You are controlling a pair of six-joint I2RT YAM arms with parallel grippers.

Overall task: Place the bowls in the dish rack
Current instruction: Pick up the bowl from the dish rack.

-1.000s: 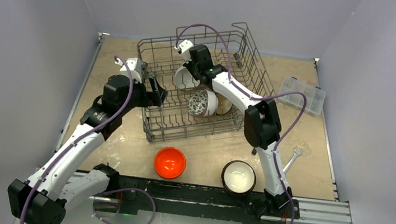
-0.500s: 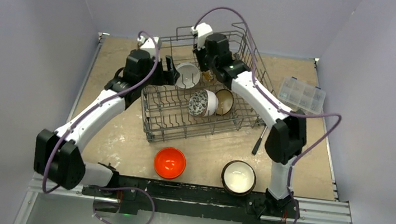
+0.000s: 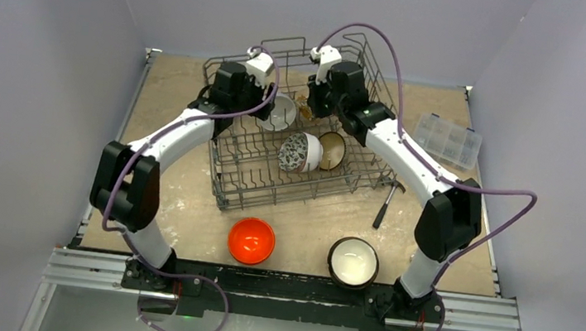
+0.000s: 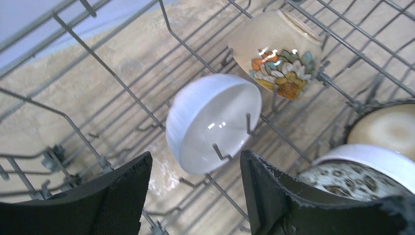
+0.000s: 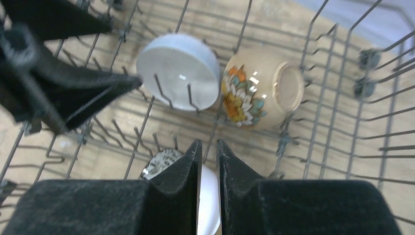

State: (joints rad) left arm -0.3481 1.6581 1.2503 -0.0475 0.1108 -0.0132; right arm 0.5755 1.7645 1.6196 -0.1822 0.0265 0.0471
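From above: both arms over dish rack point(image 3: 292, 145), orange bowl point(image 3: 252, 240) outside — glazed, probably slippery, best pinched at rim. Left wrist: fingers point(image 4: 117, 200) spread, white bowl point(image 4: 213, 122) on tines. Right wrist: fingers point(image 5: 183, 171) almost together, empty.

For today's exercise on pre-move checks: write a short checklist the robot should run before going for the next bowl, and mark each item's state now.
1. White bowl seated on the tines of the dish rack: ok.
2. Left gripper jaws empty: ok.
3. Right gripper jaws nearly shut, holding nothing: ok.
4. Orange bowl waiting outside the rack: ok.
5. Both arms away from the rack: not ok.
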